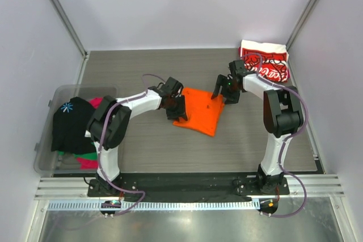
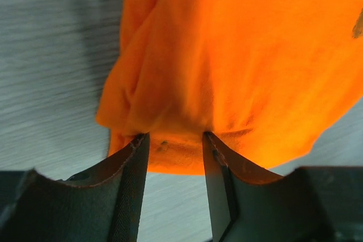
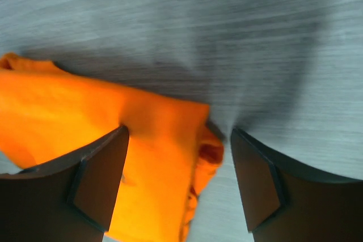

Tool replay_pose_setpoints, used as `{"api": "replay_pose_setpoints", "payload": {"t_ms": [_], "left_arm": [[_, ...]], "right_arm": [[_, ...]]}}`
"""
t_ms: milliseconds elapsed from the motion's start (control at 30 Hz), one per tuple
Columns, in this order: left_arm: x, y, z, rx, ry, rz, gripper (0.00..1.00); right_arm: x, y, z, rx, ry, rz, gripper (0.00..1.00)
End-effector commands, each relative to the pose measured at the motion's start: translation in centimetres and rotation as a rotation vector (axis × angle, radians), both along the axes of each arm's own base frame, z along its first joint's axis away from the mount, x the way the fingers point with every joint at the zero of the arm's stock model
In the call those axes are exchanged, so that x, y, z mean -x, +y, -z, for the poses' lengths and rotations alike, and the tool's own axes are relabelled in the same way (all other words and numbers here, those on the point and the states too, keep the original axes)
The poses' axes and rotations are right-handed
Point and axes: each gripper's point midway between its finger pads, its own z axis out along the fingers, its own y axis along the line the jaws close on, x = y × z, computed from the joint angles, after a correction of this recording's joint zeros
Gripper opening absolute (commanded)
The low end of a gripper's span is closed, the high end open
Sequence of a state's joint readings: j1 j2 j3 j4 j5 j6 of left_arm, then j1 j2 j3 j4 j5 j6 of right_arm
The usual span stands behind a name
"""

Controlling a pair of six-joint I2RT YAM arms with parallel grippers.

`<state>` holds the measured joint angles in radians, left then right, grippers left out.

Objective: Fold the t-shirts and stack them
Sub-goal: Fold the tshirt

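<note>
Left gripper (image 2: 174, 135): part open, pressing on a bunched edge of the orange t-shirt (image 1: 199, 111), which lies mid-counter between the two arms.
Right gripper (image 3: 179, 130): fingers spread wide, straddling the shirt's far right corner, with nothing pinched yet.
Risk, uneven hold: if one side were held and the other loose, a lift would likely drag the cloth askew.
Risk, missed layer: that corner looks doubled over, so closing there may catch only the top layer.
Risk, slip: a left bite this near the very edge could pull out.
Counter (image 1: 147, 151): grey, wood-grained, matte.
Bin (image 1: 48, 157): clear, at the left edge, holding black, pink and green cloth.
Far right corner: the red-and-white t-shirt (image 1: 265, 63) lies folded, which I'd guess is the start of the stack.
Room: plain pale walls (image 1: 181, 4) close in on three sides.
</note>
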<state>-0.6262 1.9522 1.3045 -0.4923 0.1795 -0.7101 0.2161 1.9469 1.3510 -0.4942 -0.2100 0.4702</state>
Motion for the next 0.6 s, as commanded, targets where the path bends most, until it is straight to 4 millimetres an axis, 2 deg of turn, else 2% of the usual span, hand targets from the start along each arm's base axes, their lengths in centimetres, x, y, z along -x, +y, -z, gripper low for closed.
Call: {"api": "replay_pose_setpoints", "payload": {"t_ms": [0, 67, 100, 133, 233, 267, 333, 367, 400, 433, 467, 533, 567], "left_arm": [[1.9, 2.0, 2.8, -0.039, 0.017, -0.021, 0.45], [2.9, 2.7, 2.9, -0.037, 0.019, -0.042, 0.44], [4.3, 3.6, 3.6, -0.053, 0.043, -0.046, 0.44], [4.8, 3.8, 3.6, -0.052, 0.048, -0.049, 0.44], [6.2, 3.7, 2.0, -0.012, 0.058, -0.073, 0.44], [6.7, 3.1, 0.6, 0.022, 0.059, -0.078, 0.44], [7.0, 1.9, -1.5, 0.056, 0.05, -0.075, 0.45], [8.0, 1.6, -2.3, 0.04, 0.065, -0.055, 0.46], [7.1, 0.5, -4.9, 0.072, 0.018, -0.047, 0.47], [7.0, 0.2, -6.1, 0.073, 0.001, -0.037, 0.48], [6.4, -0.1, -8.2, 0.075, -0.024, -0.03, 0.48], [4.7, 0.3, -10.0, 0.034, -0.105, -0.019, 0.49], [3.6, 0.4, -11.7, 0.019, -0.146, -0.018, 0.49]], "right_arm": [[0.4, -0.5, 2.0, 0.03, 0.025, -0.035, 0.79], [0.3, -0.5, 2.3, 0.033, 0.026, -0.04, 0.79], [0.1, -0.5, 2.4, 0.032, 0.028, -0.039, 0.78], [0.0, -0.4, 2.3, 0.029, 0.025, -0.042, 0.79], [-1.2, -0.2, 1.2, 0.027, -0.011, -0.053, 0.79], [-2.1, -0.2, 0.2, 0.033, -0.04, -0.053, 0.79], [-2.5, -0.4, -1.1, 0.051, -0.06, -0.053, 0.83], [-2.7, -0.5, -1.8, 0.057, -0.071, -0.052, 0.84], [-2.9, -0.7, -2.6, 0.066, -0.084, -0.053, 0.86], [-2.9, -0.7, -3.8, 0.062, -0.11, -0.053, 0.87], [-2.6, -0.7, -4.1, 0.057, -0.109, -0.054, 0.88], [-1.7, -0.4, -4.9, 0.029, -0.107, -0.057, 0.88], [-0.9, -0.4, -5.7, 0.017, -0.116, -0.058, 0.88]]}}
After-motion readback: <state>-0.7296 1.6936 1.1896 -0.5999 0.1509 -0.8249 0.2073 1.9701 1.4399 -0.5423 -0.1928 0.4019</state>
